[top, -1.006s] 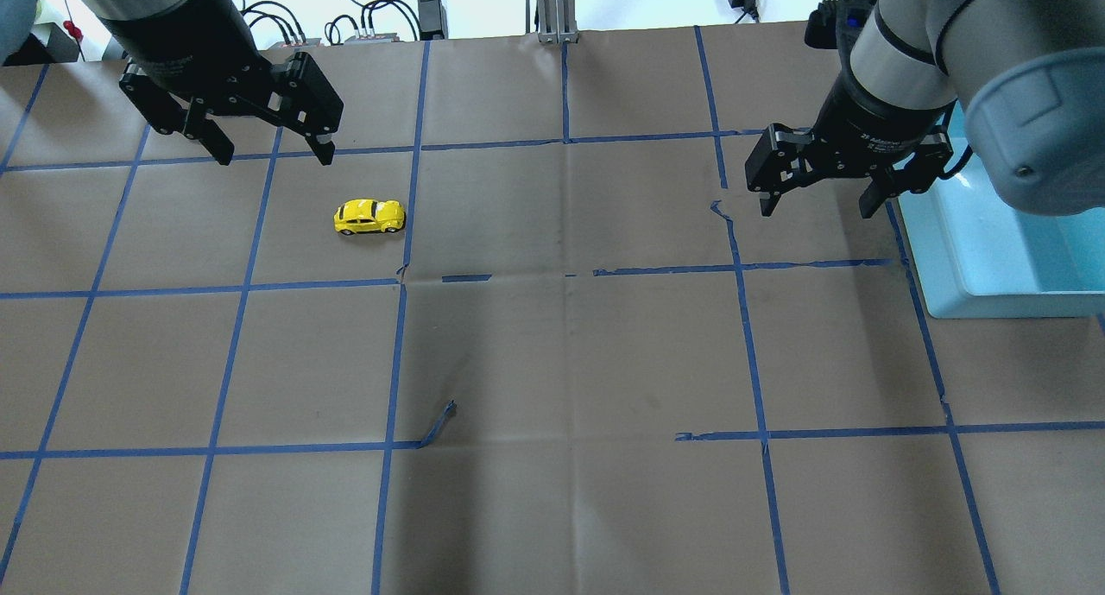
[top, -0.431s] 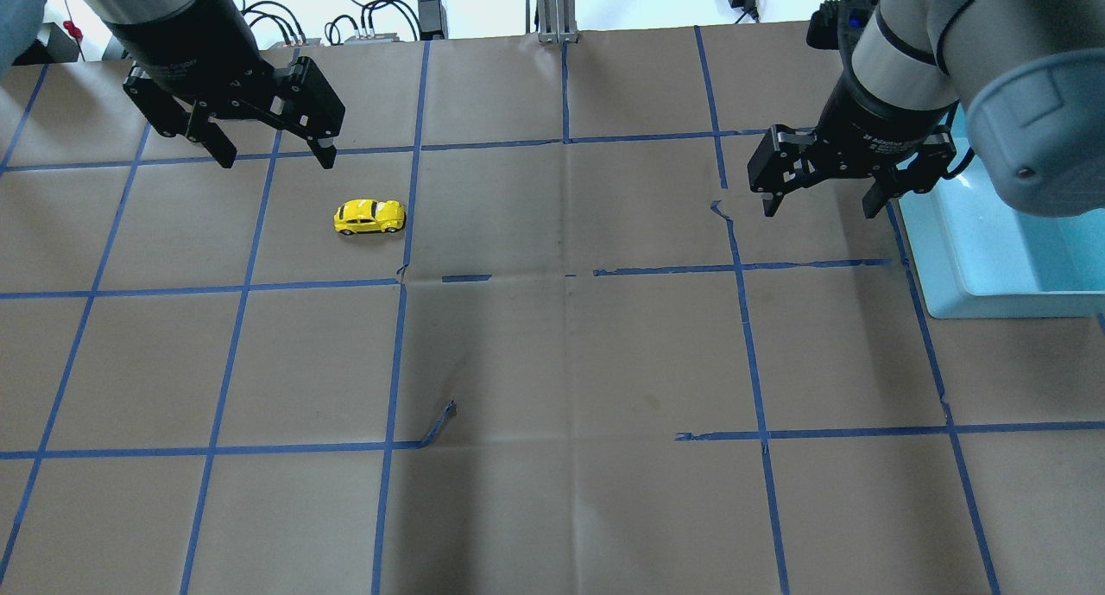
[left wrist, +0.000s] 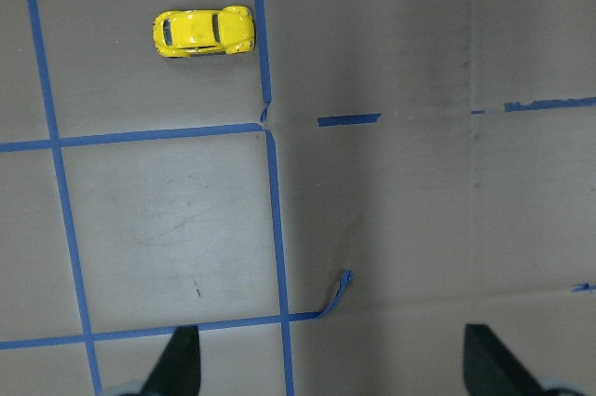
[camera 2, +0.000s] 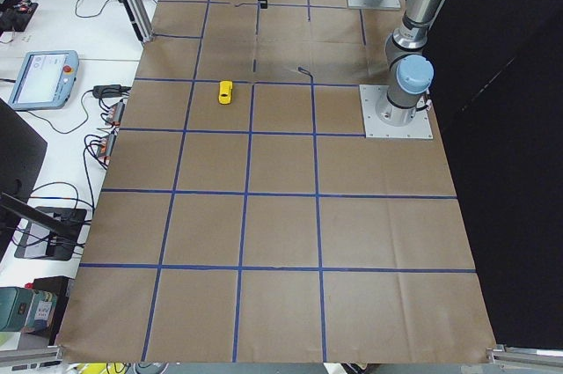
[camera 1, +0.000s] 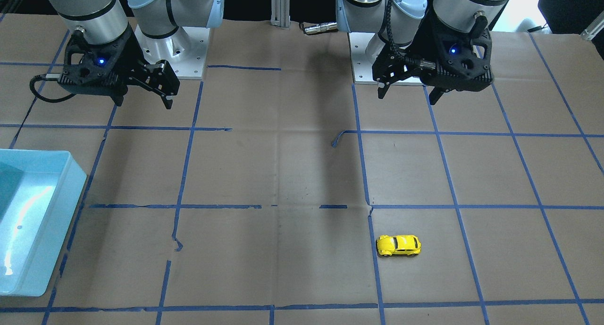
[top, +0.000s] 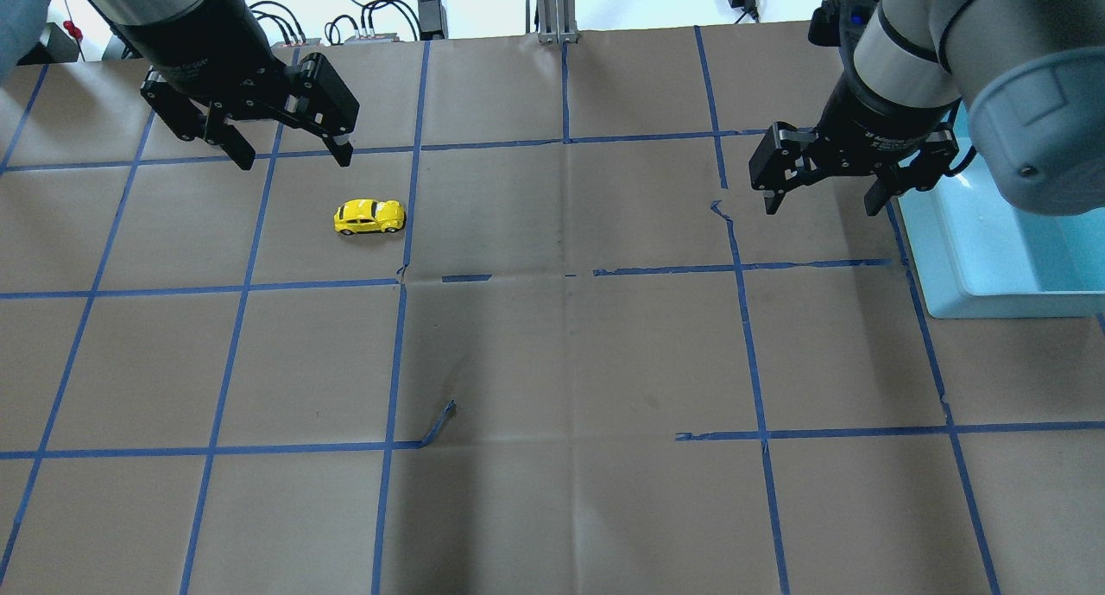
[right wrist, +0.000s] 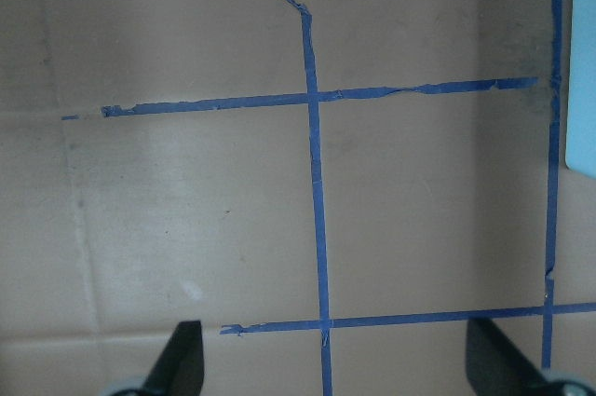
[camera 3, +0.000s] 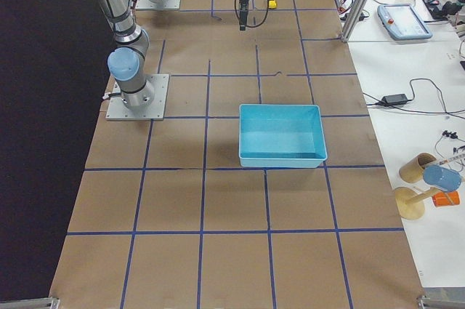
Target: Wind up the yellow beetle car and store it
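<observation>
**Left hand point(top: 296, 159) and right hand point(top: 821, 208) both wide open and holding nothing; car point(top: 369, 217) alone on the table point(top: 561, 362)**

The car stands on its wheels on the left half of the table. In the overhead view its long side runs across the picture, and one end is just beside a line of blue tape point(top: 408, 206), not touching it as far as I can tell. The body is bright yellow, with dark windows. Nothing touches the car.

The left hand is the nearer of the two. It hangs above the table and points down, with the jaws spread wide. In the front-facing view it is close to the robot's base, and the car lies well apart from it, toward the other side of the table. In the left wrist view the two fingers point(left wrist: 182, 359) show only at the bottom edge, far from each other, while the car is in the upper left part of the picture.

The right hand hangs over the right half of the table, well apart from the car. Its jaws are also spread wide. Its wrist view shows only tape lines and brown table between the fingers point(right wrist: 182, 354).

A light blue bin point(camera 3: 282, 161) stands on the table on the robot's right, just beside the right hand in the overhead view.
</observation>
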